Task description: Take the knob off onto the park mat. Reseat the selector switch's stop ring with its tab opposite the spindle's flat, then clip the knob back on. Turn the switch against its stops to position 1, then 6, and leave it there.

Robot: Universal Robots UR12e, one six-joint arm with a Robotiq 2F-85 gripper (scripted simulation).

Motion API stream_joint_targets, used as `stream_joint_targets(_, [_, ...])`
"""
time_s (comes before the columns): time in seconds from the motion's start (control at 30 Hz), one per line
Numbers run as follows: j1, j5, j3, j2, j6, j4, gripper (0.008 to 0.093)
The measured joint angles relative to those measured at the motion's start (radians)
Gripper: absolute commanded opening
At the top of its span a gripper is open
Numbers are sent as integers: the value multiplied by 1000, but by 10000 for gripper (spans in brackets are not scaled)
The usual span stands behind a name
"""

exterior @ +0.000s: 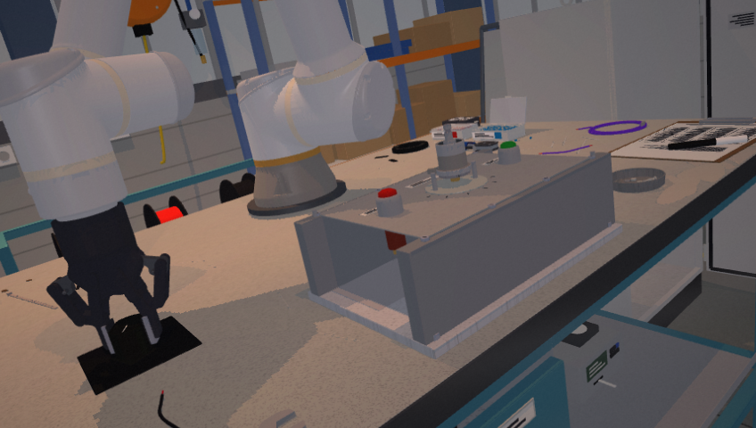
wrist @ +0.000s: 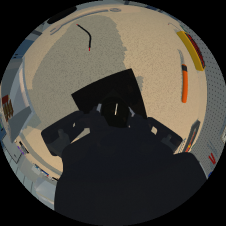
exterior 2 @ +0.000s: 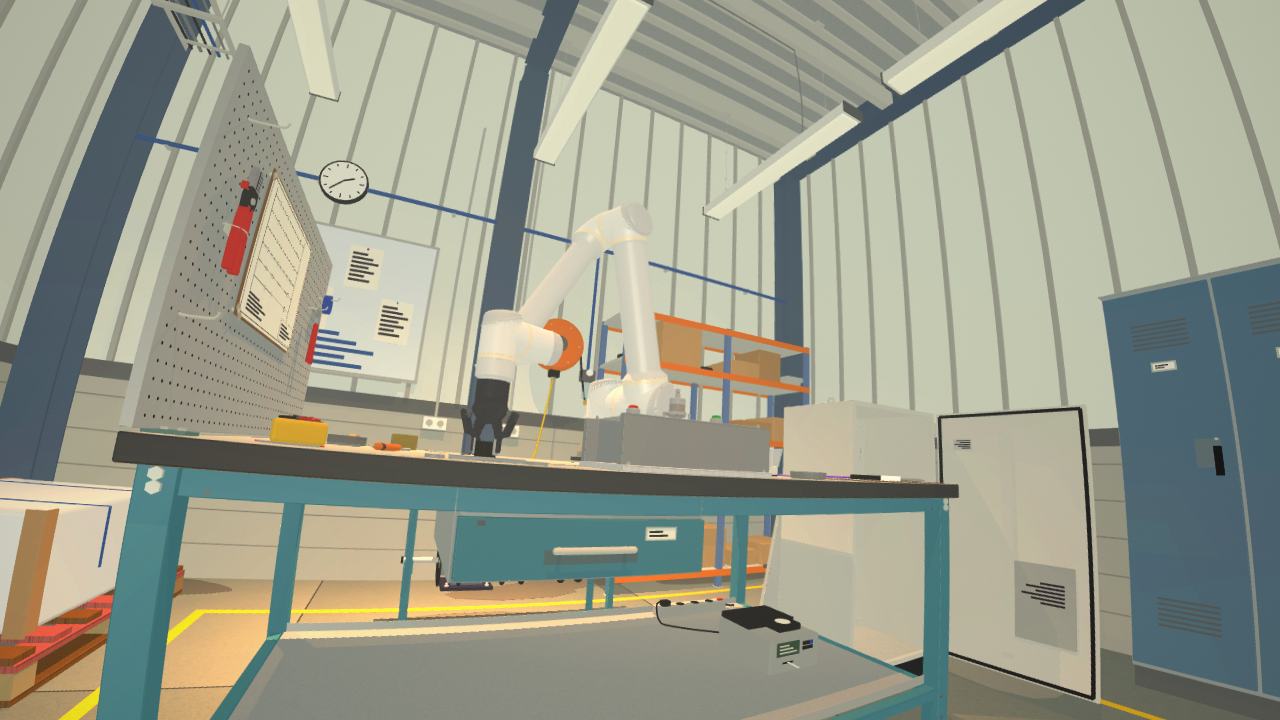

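The black knob (exterior: pixel 129 334), with a white pointer line on top (wrist: pixel 115 109), sits between my gripper's (exterior: pixel 131 339) fingers just above the black park mat (exterior: pixel 139 354) at the bench's left end. The fingers are closed on the knob's sides, as the wrist camera shows (wrist: pixel 115 115). On the grey switch box (exterior: pixel 456 233) further right, the selector switch's bare spindle and grey collar (exterior: pixel 451 154) stand upright on a pale round plate. I cannot make out the stop ring's tab from here. In the second side camera the gripper (exterior 2: pixel 484 445) stands low on the benchtop.
On the bench behind the switch box stands the arm's base (exterior: pixel 295 196), and behind the bench shelving with boxes. A red button (exterior: pixel 388 194) and a green button (exterior: pixel 508 145) flank the switch. A short black wire (wrist: pixel 86 37) lies near the mat, an orange-handled tool (wrist: pixel 184 83) and yellow meter (wrist: pixel 192 51) beyond.
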Motion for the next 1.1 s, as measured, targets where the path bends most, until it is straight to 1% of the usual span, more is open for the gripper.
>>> stream_joint_targets(0.07, [0,0,0,0,0,0,90])
stream_joint_targets(1.03, [0,0,0,0,0,0,670])
stream_joint_targets(1.1, [0,0,0,1,0,0,680])
